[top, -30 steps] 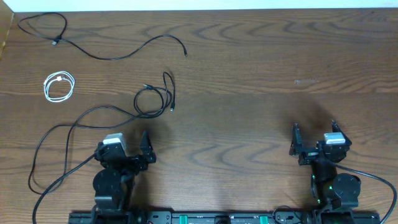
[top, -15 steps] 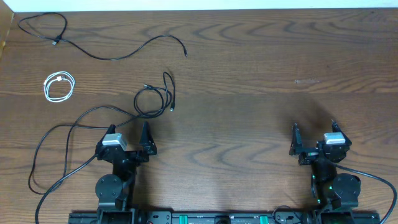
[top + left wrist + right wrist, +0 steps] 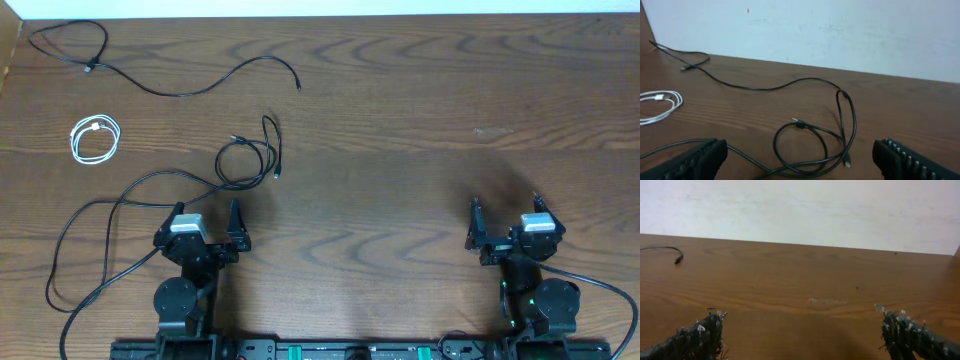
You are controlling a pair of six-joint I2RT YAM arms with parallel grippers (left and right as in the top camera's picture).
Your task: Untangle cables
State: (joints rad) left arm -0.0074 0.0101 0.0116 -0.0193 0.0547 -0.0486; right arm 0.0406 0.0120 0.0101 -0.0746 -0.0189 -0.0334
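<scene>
Left gripper [image 3: 207,212] gapes wide, empty. Just ahead of it lies the thin black looped cable [image 3: 276,150]: likely limp, light, springy. Best pinch looks like the free plug end. Right gripper [image 3: 505,215] wide, idle.

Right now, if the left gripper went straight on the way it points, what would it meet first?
Most likely the looped black cable, which lies straight ahead of the left gripper. Depth is hard to judge, so the gripper might pass above it.
</scene>
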